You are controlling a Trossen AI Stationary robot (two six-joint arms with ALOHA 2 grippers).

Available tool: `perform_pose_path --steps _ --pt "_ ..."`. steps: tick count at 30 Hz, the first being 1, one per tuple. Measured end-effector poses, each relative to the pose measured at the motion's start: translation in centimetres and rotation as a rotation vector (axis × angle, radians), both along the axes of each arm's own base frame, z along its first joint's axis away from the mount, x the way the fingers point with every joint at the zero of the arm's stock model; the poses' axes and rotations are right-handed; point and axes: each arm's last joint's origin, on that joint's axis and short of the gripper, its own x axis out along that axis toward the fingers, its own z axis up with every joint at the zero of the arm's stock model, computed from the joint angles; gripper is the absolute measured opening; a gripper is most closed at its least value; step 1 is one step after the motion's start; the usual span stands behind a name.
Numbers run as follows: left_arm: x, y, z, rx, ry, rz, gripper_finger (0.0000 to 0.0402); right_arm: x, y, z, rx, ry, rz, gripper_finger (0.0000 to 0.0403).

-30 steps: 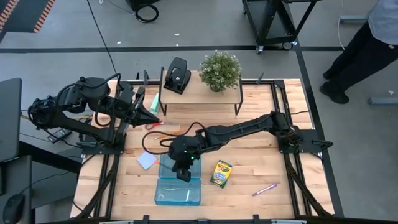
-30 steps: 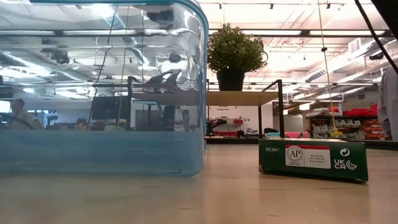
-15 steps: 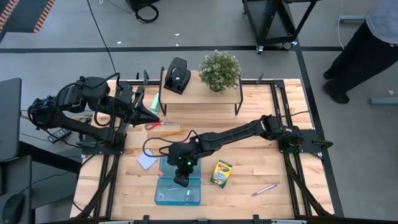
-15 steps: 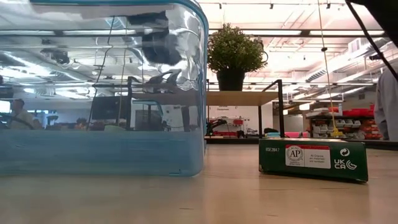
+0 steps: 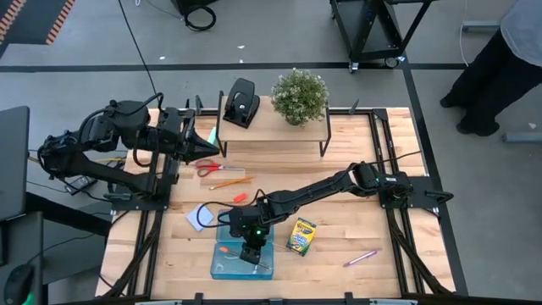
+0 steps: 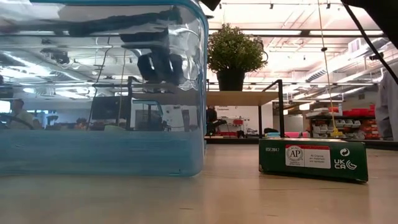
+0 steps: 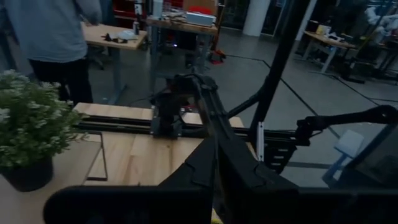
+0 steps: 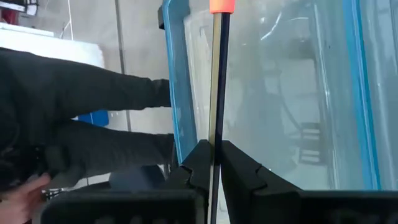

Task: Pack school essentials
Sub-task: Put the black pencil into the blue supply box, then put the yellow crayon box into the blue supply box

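My right gripper (image 5: 248,254) is above the clear blue box (image 5: 216,269), shut on a grey pencil (image 8: 216,74) with an orange end (image 5: 222,250). Through the box wall (image 6: 99,149) the low view shows this gripper (image 6: 158,65) high above the floor. On the table lie the red-handled scissors (image 5: 209,169), orange pencil (image 5: 229,181), small orange piece (image 5: 240,197), pale blue note pad (image 5: 200,217), crayon box (image 5: 300,236) and pink-purple pen (image 5: 362,257). My left gripper (image 5: 210,146) waits shut at the far left, above the scissors. My right gripper pinches the grey pencil's shaft (image 8: 215,140) between its two fingers (image 8: 239,163), some way from the orange end (image 8: 221,5). The fingers come from above toward the box. The pencil lies roughly level, with its orange end toward the table's left, above the box floor.
A wooden shelf (image 5: 271,129) at the far side carries a black hole punch (image 5: 241,102) and a potted plant (image 5: 299,95). A mint-green block (image 5: 213,134) sits by the shelf's left leg. A person (image 5: 500,59) stands beyond the far right corner.
My right gripper has carried the pencil toward the near edge, from the box's far rim to over its middle, and has sunk toward the box. My left gripper has drawn back toward the far edge, uncovering the scissors.
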Motion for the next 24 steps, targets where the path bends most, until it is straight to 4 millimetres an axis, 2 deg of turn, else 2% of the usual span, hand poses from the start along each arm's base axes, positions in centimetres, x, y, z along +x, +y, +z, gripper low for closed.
perform_pose_path --steps 9,17,20,24 --pt "0.0 0.3 0.0 -0.001 0.000 0.018 0.0011 0.1 -0.2 0.0 -0.023 0.015 -0.063 0.0097" --pt "0.0 0.3 0.0 -0.003 0.001 0.018 0.0027 0.0 -0.3 -0.2 -0.027 0.060 -0.105 0.0138" --pt "0.0 0.3 0.0 -0.003 0.001 0.018 0.0028 -0.5 -0.6 0.2 -0.024 0.122 -0.134 0.0146" --pt "0.0 0.3 0.0 -0.004 0.003 0.017 0.0020 -1.8 -1.1 2.2 -0.042 0.174 -0.153 0.0158"
